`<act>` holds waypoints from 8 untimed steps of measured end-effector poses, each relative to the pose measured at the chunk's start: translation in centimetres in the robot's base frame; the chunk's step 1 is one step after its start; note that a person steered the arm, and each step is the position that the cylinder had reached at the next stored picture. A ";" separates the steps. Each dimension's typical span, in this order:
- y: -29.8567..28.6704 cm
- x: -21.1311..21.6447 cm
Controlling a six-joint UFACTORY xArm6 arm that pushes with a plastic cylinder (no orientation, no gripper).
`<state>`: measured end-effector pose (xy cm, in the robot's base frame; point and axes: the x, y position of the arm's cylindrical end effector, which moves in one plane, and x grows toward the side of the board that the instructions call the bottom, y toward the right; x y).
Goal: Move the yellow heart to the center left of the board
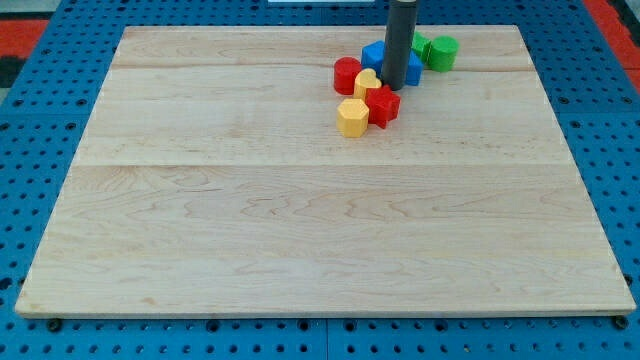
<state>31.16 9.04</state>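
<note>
The yellow heart (pixel 366 82) lies near the view's top, right of centre, in a tight cluster of blocks. My tip (pixel 393 87) stands just right of the heart, touching or nearly touching it. A red cylinder (pixel 347 75) sits at the heart's left. A red star-like block (pixel 382 105) is just below the tip. A yellow hexagon (pixel 352 117) lies below the heart. The rod hides part of the blue blocks behind it.
Blue blocks (pixel 374 55) sit behind the rod, with another blue piece (pixel 413 68) to its right. Two green blocks (pixel 441 52) lie at the cluster's upper right. The wooden board (pixel 300 230) rests on a blue pegboard table.
</note>
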 end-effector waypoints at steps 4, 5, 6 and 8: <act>-3.6 0.5; -9.4 1.6; -12.0 4.3; -28.3 4.9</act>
<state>36.09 -19.29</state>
